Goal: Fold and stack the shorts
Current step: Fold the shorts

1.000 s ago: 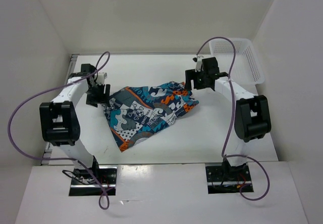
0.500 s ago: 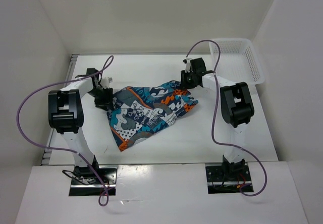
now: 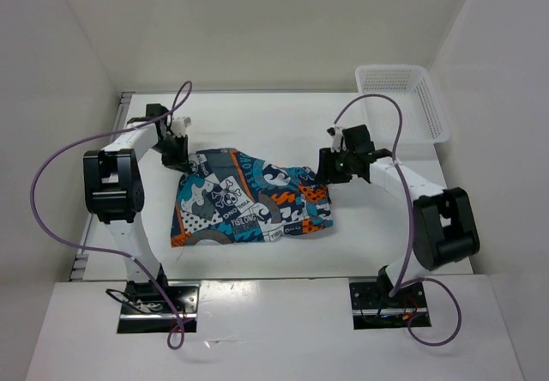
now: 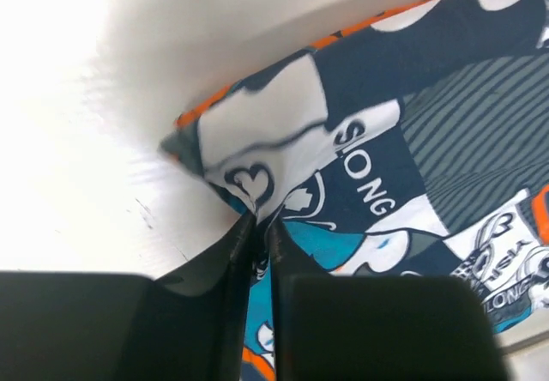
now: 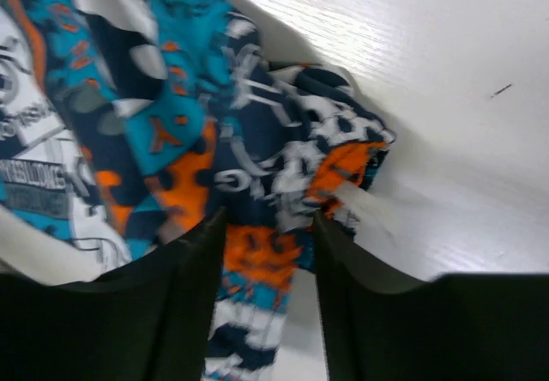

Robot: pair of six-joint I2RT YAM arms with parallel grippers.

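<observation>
The shorts [image 3: 249, 199], in a blue, teal, orange and white print, lie spread in a wide flat patch in the middle of the table. My left gripper [image 3: 177, 154] sits at their far left corner. In the left wrist view its jaws [image 4: 256, 226] are pinched together on a fold of the shorts [image 4: 386, 166]. My right gripper [image 3: 331, 168] is at the shorts' far right corner. In the right wrist view it [image 5: 266, 220] stands open, and the orange and navy cloth of the shorts [image 5: 197, 149] lies loose under the gap between its fingers.
A white mesh basket [image 3: 390, 69] stands at the far right corner of the table. White walls close in the table at the back and on both sides. Purple cables loop out from both arms.
The shorts went from a bunched diagonal heap to a wider flat patch. My left gripper closed on their corner. My right gripper moved nearer, closed, then opened again.
</observation>
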